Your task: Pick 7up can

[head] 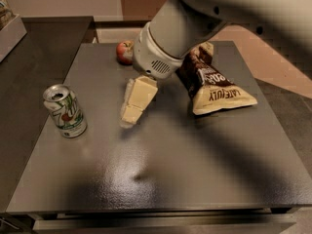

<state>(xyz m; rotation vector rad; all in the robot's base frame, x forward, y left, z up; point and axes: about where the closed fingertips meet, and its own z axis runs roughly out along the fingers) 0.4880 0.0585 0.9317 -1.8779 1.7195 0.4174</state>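
The dark grey table (185, 169) fills most of the view, and its flat top reflects a dull sheen near the front. A darker counter (34, 72) runs along its left side, level with it.

The arm (204, 13) comes in from the upper right as a thick, pale grey limb. It slopes down and to the left over the far half of the table. It ends in a round white wrist housing (155, 58) with a small vent grille facing the camera.

The brown-and-cream snack bag (214, 87) lies on the right side of the table. Its far end is partly hidden behind the arm and its printed face is turned up.

The gripper (128, 118) hangs from the wrist housing. It is cream-coloured and points down and slightly left, over the middle of the table. It holds nothing and touches none of the objects. I cannot tell whether it is open or closed, but its tip is well above the tabletop.

The 7up can (64, 111) stands upright near the table's left edge. Its silver top faces up and it is well apart from the gripper, to the gripper's left.

The red apple (125, 51) sits at the far side of the table. It is just left of the wrist housing and partly covered by it.
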